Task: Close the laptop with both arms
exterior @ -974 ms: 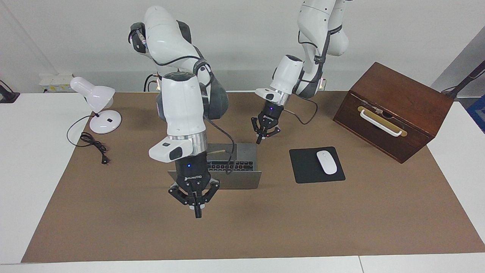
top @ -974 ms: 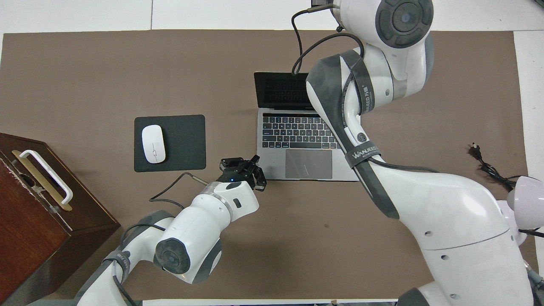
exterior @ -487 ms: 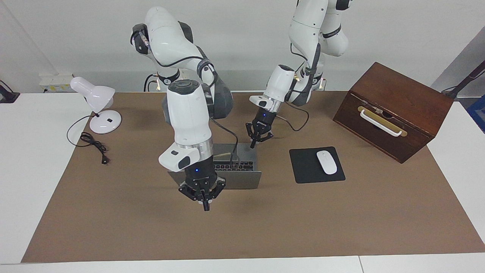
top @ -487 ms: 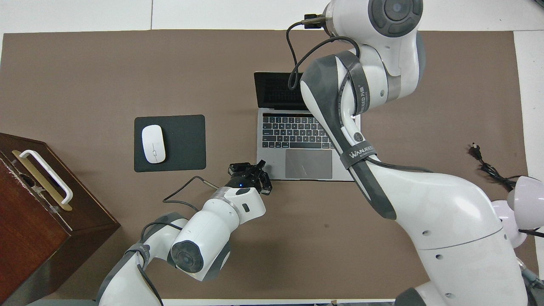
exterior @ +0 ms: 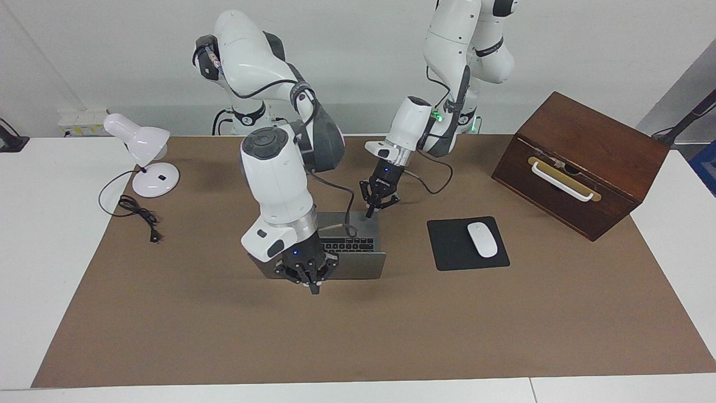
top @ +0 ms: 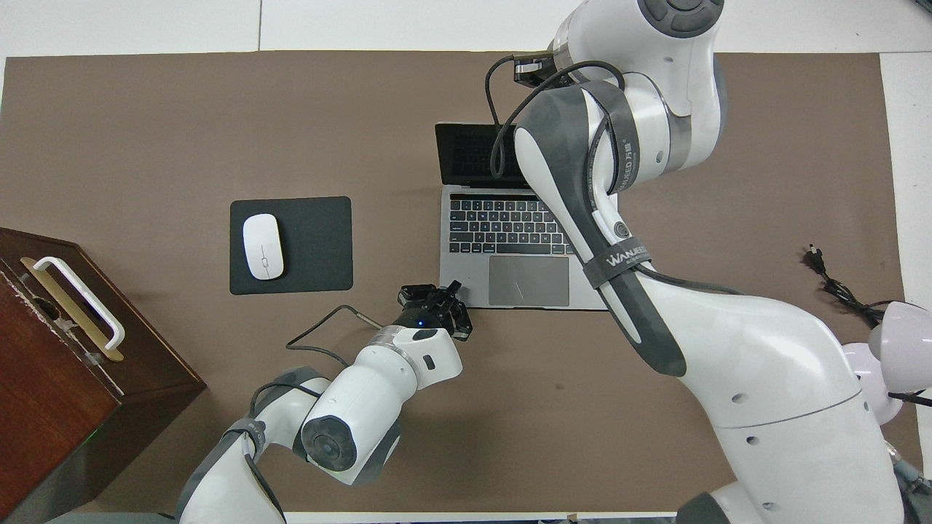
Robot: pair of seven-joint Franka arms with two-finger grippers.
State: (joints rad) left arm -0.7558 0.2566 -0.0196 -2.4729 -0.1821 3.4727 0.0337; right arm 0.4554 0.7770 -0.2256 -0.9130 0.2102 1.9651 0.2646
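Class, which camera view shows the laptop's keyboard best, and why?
The overhead view: the laptop lies open there, most key rows and the trackpad in plain sight, with the right arm covering one side. The facing view shows mostly the back of the raised lid, a strip of keys above it, and the right gripper in front.

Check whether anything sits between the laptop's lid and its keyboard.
Nothing loose lies on the keyboard. The left hand, shut, is at the laptop corner nearest the robots, and the right arm's cable dips over the keys; both may meet the closing lid.
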